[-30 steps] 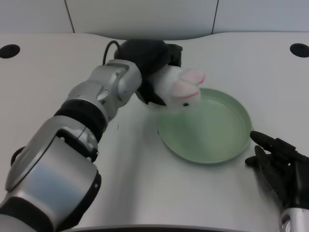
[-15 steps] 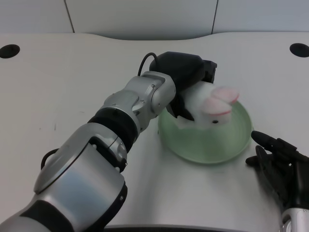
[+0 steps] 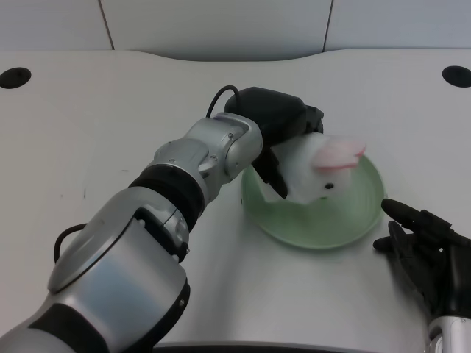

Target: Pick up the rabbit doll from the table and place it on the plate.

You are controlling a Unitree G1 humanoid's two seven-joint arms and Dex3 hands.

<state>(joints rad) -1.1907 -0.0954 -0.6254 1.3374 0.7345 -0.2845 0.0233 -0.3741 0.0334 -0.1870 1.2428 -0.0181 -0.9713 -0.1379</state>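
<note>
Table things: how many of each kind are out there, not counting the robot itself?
Rabbit doll: 1, white with pink ears, being let go by the left hand on or just over the plate
Plate: 1, green
Table: two dark holes at the far corners, 2
Total: 2 loose things

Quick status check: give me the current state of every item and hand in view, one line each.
rabbit doll: being let go by the left hand, over the plate; whether it touches the plate can't be told.
left hand: opening to release the rabbit doll.
green plate: upright on the table, under the doll.
right hand: idle at the table's right, holding nothing.
</note>
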